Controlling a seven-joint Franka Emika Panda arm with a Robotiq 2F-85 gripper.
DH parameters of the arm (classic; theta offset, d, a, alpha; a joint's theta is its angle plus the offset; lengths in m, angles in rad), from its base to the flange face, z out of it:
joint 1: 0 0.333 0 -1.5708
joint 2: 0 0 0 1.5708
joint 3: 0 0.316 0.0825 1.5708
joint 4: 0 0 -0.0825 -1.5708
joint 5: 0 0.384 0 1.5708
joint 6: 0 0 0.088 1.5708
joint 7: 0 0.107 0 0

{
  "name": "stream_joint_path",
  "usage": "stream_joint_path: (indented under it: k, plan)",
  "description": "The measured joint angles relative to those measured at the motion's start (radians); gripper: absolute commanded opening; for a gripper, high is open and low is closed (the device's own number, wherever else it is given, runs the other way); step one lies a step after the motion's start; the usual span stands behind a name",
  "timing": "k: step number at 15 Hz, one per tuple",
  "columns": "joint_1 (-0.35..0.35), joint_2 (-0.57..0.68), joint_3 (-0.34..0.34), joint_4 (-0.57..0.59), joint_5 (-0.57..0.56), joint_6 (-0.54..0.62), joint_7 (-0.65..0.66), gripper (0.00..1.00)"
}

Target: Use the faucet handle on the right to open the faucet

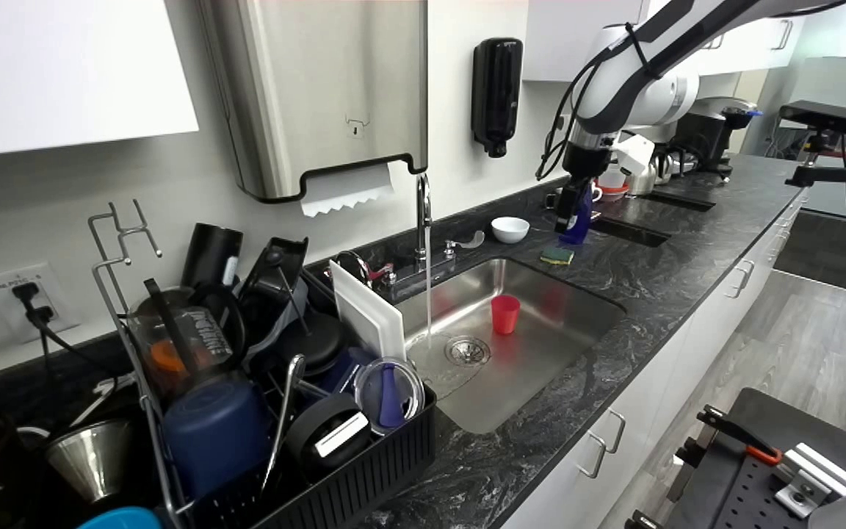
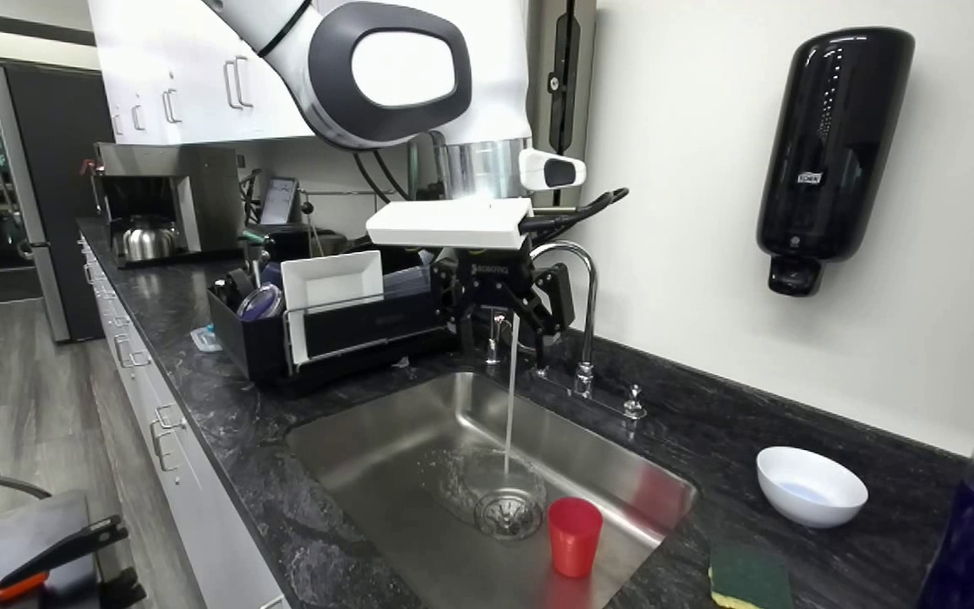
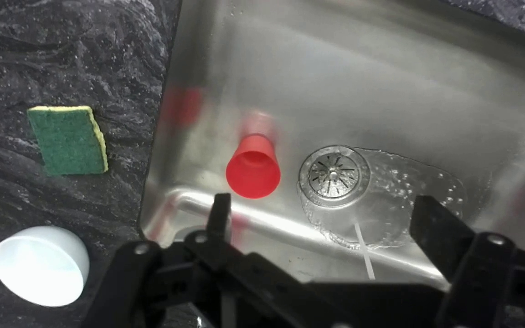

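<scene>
Water (image 2: pixel 511 397) streaming from the faucet (image 2: pixel 591 321) straight down into the sink (image 2: pixel 394 452)! In an exterior view, the right-hand faucet handle (image 2: pixel 634 406) sits at four o'clock from the faucet's base, the white bowl (image 2: pixel 812 487) farther out along that line. Up above, the end effector (image 3: pixel 321 205) is released, jaws spread wide, well apart from that handle! Wrist view: the red cup (image 3: pixel 253 171) stands at nine o'clock from the drain (image 3: pixel 333 176), and farther out at nine, the sponge (image 3: pixel 67 142) on the desk (image 3: pixel 62 50).
</scene>
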Motion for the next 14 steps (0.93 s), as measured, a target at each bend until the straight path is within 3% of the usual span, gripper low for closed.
stream_joint_path:
  k: [8,14]
  plan:
    - [0.011,-0.033,-0.012,-0.107,0.088,0.067,0.069,1.0]
    - [0.013,-0.039,-0.013,-0.111,0.092,0.07,0.069,1.0]
